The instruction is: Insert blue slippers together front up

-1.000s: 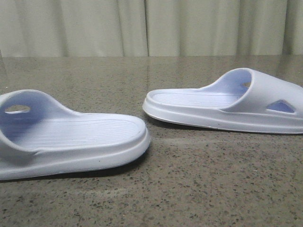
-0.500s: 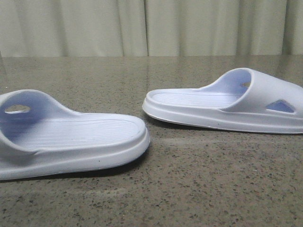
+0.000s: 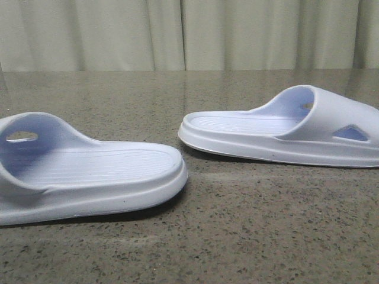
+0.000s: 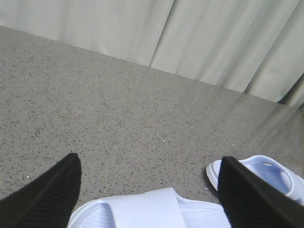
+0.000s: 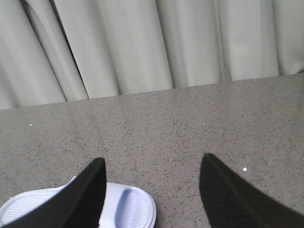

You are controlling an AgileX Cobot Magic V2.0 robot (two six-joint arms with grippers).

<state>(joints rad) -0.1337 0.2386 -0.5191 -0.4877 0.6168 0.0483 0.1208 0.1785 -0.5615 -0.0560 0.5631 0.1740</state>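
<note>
Hovering with both claws spread wide, left gripper (image 4: 149,190) over the near-left slipper (image 3: 89,171), right gripper (image 5: 152,190) beside the far-right slipper (image 3: 278,133), risking squashing soft foam and skewing the pairing.

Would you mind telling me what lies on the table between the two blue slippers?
Nothing: in the front view only bare speckled table separates the left slipper from the right slipper.

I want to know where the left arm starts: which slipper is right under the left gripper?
The left slipper, nearer the camera; its strap sits between the open left gripper fingers.
</note>
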